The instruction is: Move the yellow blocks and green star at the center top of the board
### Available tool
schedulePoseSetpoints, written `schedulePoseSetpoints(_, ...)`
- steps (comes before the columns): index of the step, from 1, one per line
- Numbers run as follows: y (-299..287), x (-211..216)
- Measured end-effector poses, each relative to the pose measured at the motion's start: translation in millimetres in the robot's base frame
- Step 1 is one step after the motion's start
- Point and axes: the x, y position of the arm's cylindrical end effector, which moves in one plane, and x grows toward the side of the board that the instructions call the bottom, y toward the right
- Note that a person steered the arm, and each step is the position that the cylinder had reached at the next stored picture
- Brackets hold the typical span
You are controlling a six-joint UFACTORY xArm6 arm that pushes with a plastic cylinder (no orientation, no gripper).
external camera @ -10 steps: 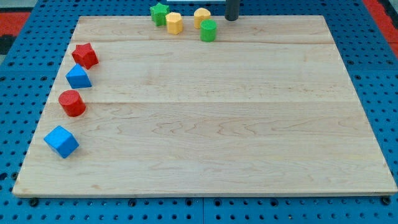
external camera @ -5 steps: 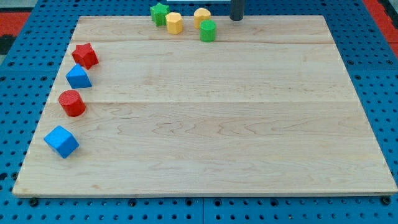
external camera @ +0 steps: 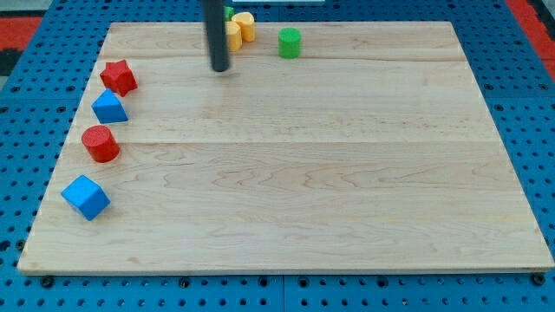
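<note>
My tip (external camera: 220,69) rests on the board at the upper left of centre, just below the cluster of blocks at the top edge. Two yellow blocks touch each other there: one (external camera: 245,23) at the very top edge, the other (external camera: 233,35) just right of my rod. The green star (external camera: 229,12) is mostly hidden behind the rod; only a sliver shows at the top edge. A green cylinder (external camera: 290,42) stands apart to the right of the yellow blocks.
Along the board's left edge stand a red star (external camera: 119,77), a blue triangular block (external camera: 109,107), a red cylinder (external camera: 101,143) and a blue cube (external camera: 85,197). The wooden board (external camera: 286,191) lies on a blue pegboard.
My tip has swung from the top edge right of the cluster to the left and down. The right yellow block has slid left against the other yellow block. The green cylinder stayed.
</note>
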Motion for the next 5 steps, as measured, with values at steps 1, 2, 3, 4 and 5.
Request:
schedulePoseSetpoints(1,-62.7,-44.0)
schedulePoseSetpoints(2,-67.7,-70.8)
schedulePoseSetpoints(3,-79.2,-79.7)
schedulePoseSetpoints(4,-89.5,-103.9)
schedulePoseSetpoints(5,-81.2,-105.6)
